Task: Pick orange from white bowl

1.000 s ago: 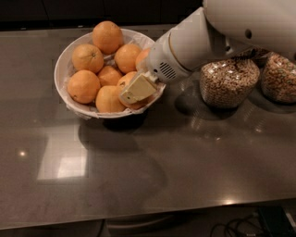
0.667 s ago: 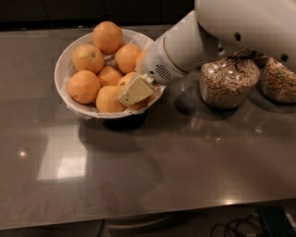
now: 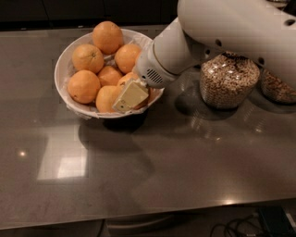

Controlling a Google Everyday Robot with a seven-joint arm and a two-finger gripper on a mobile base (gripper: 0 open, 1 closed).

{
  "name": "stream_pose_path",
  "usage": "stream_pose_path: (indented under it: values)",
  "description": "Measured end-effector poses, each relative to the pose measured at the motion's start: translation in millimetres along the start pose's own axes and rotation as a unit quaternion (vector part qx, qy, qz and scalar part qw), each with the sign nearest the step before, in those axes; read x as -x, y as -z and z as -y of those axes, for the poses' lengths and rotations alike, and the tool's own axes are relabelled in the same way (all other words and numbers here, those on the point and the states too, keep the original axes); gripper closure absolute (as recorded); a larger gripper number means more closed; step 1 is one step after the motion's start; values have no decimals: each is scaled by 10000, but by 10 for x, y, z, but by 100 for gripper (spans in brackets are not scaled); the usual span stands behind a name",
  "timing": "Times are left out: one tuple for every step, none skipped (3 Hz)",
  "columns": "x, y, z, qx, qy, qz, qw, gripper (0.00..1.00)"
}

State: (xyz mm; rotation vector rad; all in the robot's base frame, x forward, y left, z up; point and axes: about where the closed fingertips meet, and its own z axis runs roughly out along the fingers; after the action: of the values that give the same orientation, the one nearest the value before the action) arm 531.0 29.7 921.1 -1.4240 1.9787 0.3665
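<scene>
Gripper [image 3: 131, 96] sits low in front-right part of white bowl [image 3: 59, 76], on the orange [image 3: 125, 81] packed among others; grip state: can't tell; fruit prob. firm, lightish, rolls easily; grab across widest pt, moderate squeeze.

Grey glossy countertop [image 3: 194, 171] (bright light patches [image 3: 62, 159]); dark wall [image 3: 55, 11] behind.

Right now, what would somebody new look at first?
The bright oranges piled in the white bowl at the back left of the dark table stand out first. Next comes the big white arm reaching in from the upper right, its pincer down among the oranges at the bowl's front right. Beside the arm stands a glass jar of cereal.
</scene>
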Motion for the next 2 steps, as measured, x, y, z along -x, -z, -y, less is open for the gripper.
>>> stream_pose_path:
  values:
    - [-43,-85,9,-47,27,-120,9999,26]
    - [-23,-129,43,-107,43,-129,9998,29]
